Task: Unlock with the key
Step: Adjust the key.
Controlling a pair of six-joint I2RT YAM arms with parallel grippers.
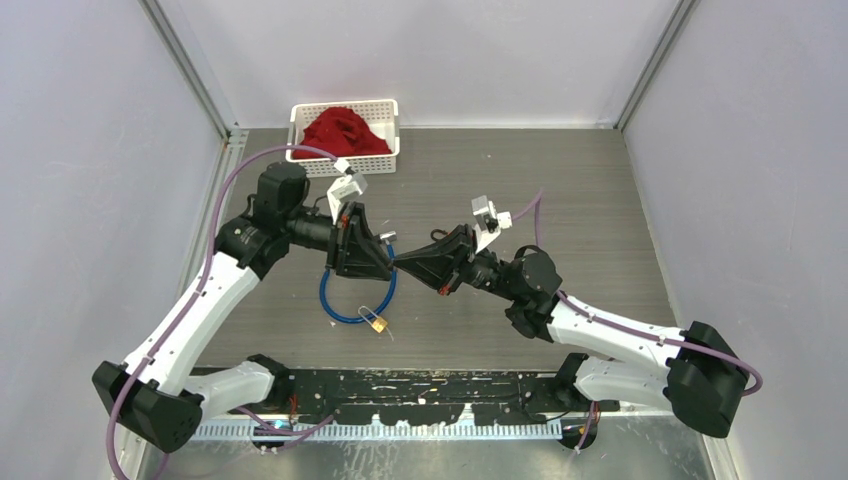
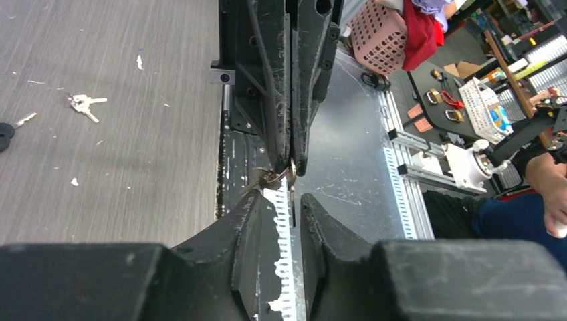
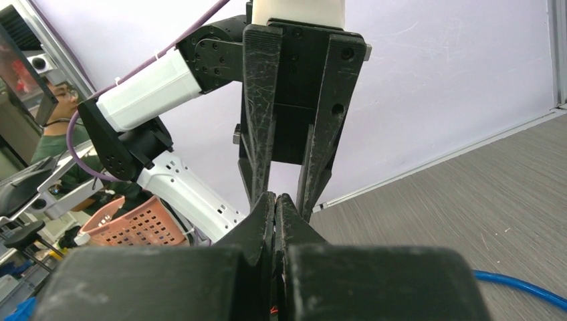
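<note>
Early yet — right gripper (image 3: 275, 200) clamps what looks like the key (image 2: 267, 178) mid-air, left gripper (image 2: 282, 198) parted around it — padlock (image 1: 376, 322) nearer, untouched.

This is a robotics lab. The grey worktop (image 1: 560, 200) sits inside a test cell of pale wall panels (image 1: 90, 150) and aluminium posts (image 1: 190, 75). Beyond it, the wrist views show cluttered benches (image 2: 461, 73), a pink basket (image 3: 134, 227) and a person in glasses (image 3: 57, 100).

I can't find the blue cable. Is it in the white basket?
No, the blue cable lies on the table; the white basket holds a red cloth.
</note>
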